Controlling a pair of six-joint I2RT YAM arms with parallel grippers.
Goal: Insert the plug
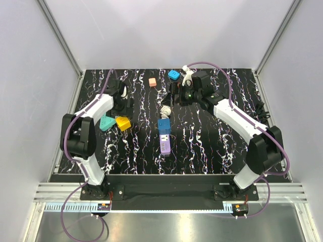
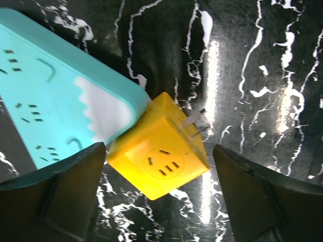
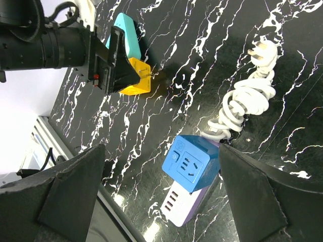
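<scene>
A blue cube adapter [image 3: 194,161] sits plugged on a purple-and-white power strip [image 3: 181,206], whose white coiled cable [image 3: 245,106] ends in a loose three-pin plug [image 3: 263,52]. My right gripper [image 3: 164,201] is open, high above them; in the top view it [image 1: 176,97] hovers behind the cable [image 1: 165,109]. A yellow cube adapter [image 2: 161,156] with bare prongs lies against a teal power strip [image 2: 55,96]. My left gripper [image 2: 160,201] is open just above the yellow cube, one finger on each side, not touching.
A small orange cube [image 1: 152,81] and a small blue cube [image 1: 174,74] lie at the back of the black marbled table [image 1: 212,146]. White walls and metal posts enclose the table. The left arm's camera body [image 3: 45,45] shows in the right wrist view.
</scene>
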